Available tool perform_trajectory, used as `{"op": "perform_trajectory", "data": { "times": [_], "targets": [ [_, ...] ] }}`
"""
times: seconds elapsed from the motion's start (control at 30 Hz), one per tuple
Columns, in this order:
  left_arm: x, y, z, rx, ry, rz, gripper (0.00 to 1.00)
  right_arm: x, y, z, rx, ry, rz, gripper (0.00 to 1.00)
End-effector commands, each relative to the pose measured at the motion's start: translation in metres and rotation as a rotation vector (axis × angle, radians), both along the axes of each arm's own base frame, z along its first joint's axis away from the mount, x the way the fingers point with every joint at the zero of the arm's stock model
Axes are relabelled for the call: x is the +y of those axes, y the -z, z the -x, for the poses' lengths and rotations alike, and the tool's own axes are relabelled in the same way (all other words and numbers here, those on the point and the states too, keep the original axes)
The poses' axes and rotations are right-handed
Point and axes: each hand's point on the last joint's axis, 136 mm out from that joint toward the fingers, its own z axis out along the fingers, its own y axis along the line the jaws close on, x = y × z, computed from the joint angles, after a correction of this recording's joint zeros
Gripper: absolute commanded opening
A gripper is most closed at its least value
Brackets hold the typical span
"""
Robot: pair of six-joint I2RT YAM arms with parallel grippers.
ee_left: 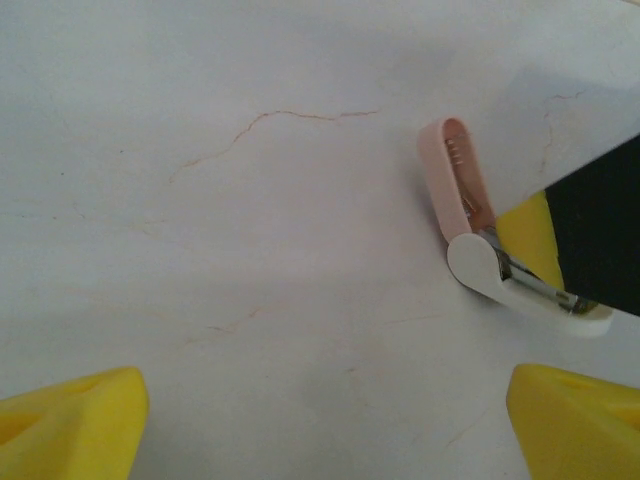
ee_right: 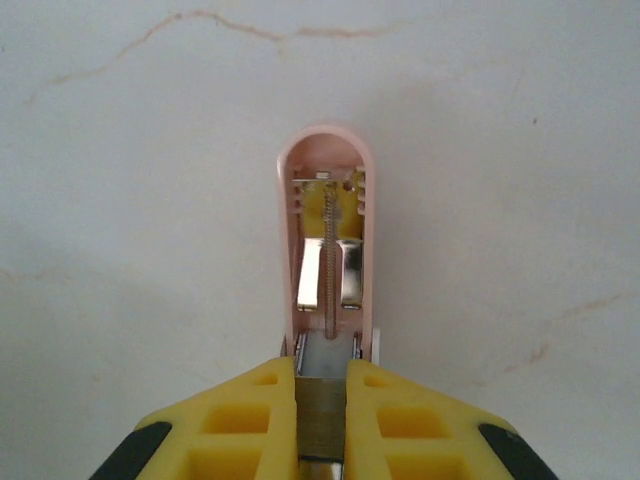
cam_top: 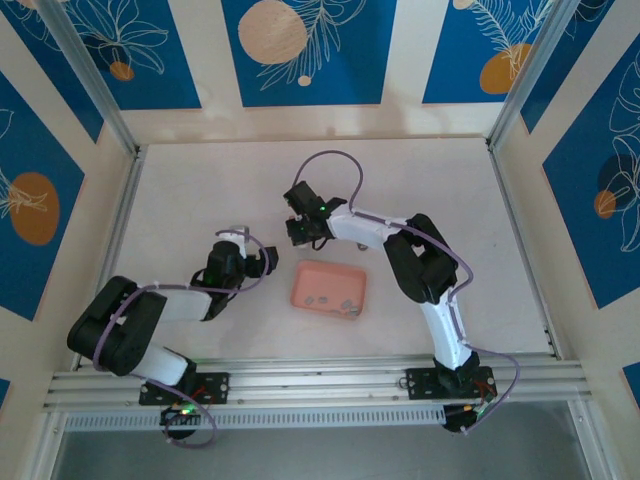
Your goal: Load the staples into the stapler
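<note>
Several grey staples (cam_top: 346, 303) lie loose in the shallow pink tray (cam_top: 320, 278). Just beyond the tray's far left corner is the stapler (ee_right: 324, 150) (pink lid swung open, spring and metal channel exposed), seen against the white table (cam_top: 200, 200). The right gripper (ee_right: 322, 375) is narrowed, its fingers holding a strip of staples at the stapler's open channel. The left gripper (ee_left: 325, 415), left of the tray, hovers with its fingers spread wide, holding nothing.
</note>
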Motion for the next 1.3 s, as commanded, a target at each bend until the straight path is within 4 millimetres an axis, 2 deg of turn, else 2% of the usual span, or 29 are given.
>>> {"op": "perform_trajectory", "data": {
  "times": [0.0, 0.13, 0.37, 0.5, 0.67, 0.83, 1.0, 1.27],
  "targets": [
    [0.006, -0.004, -0.003, -0.017, -0.013, -0.011, 0.92, 0.005, 0.012, -0.005, 0.012, -0.025, 0.005, 0.15],
    [0.007, -0.006, -0.003, -0.02, -0.015, -0.009, 0.92, 0.005, 0.008, -0.003, 0.012, -0.035, 0.007, 0.15],
    [0.006, -0.007, -0.002, -0.019, -0.01, -0.007, 0.92, -0.006, 0.003, 0.023, 0.024, -0.033, 0.031, 0.15],
    [0.0, -0.01, -0.003, -0.02, 0.013, 0.022, 0.92, -0.006, -0.011, 0.024, -0.001, -0.035, 0.021, 0.15],
    [-0.019, -0.019, -0.014, 0.002, 0.095, 0.123, 0.91, -0.01, -0.034, 0.025, -0.045, -0.033, -0.003, 0.15],
    [-0.039, -0.031, -0.033, 0.009, 0.202, 0.227, 0.86, -0.032, -0.053, 0.033, -0.067, 0.01, -0.015, 0.15],
    [-0.064, -0.04, -0.049, 0.016, 0.346, 0.212, 0.82, -0.061, -0.061, 0.041, -0.071, 0.059, -0.021, 0.16],
    [-0.077, -0.026, -0.061, 0.067, 0.478, 0.067, 0.81, -0.081, -0.063, 0.048, -0.075, 0.071, -0.009, 0.16]
  ]
}}
